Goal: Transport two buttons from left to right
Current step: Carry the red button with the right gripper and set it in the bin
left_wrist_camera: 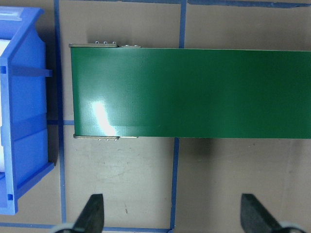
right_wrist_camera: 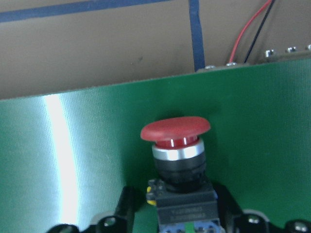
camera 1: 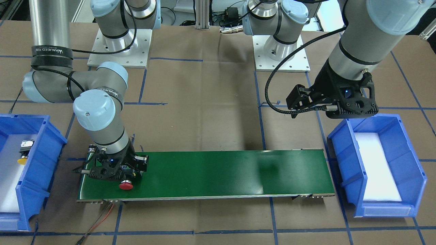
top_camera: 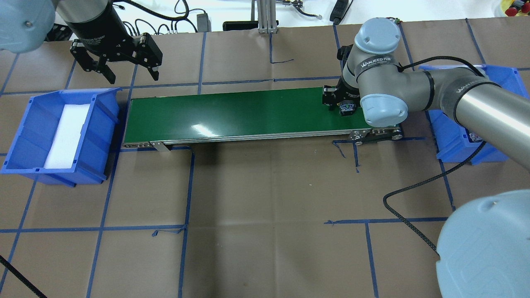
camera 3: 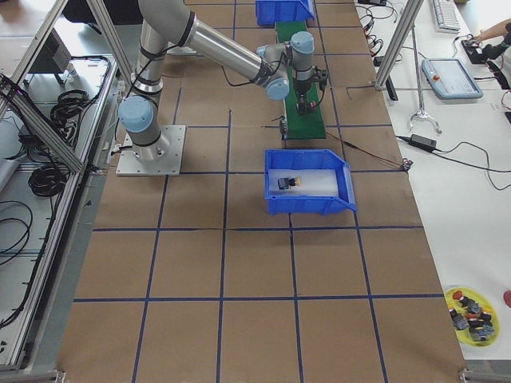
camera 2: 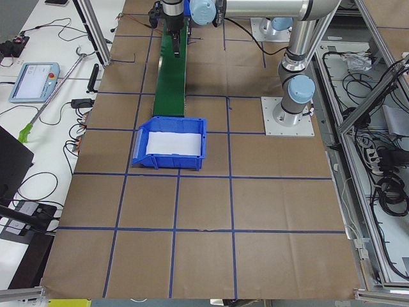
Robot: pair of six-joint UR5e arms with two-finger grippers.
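The red button (right_wrist_camera: 176, 131) lies on the green conveyor belt (camera 1: 221, 173) at its end on the robot's right. My right gripper (right_wrist_camera: 177, 206) is low over the belt and closing on the button's black-and-grey body; the red cap (camera 1: 126, 185) sticks out in front of it. The yellow button (camera 1: 23, 153) lies on white foam in the blue bin (camera 1: 51, 136) on the robot's right, also seen as a yellow button (camera 3: 289, 183) from the right end. My left gripper (top_camera: 132, 74) hangs open and holds nothing, behind the belt's other end.
A second blue bin (top_camera: 25, 136) with only white foam sits past the belt's left end. Red and black wires (camera 1: 102, 217) run from the belt's right-hand end. Blue tape lines cross the brown table (top_camera: 265, 207).
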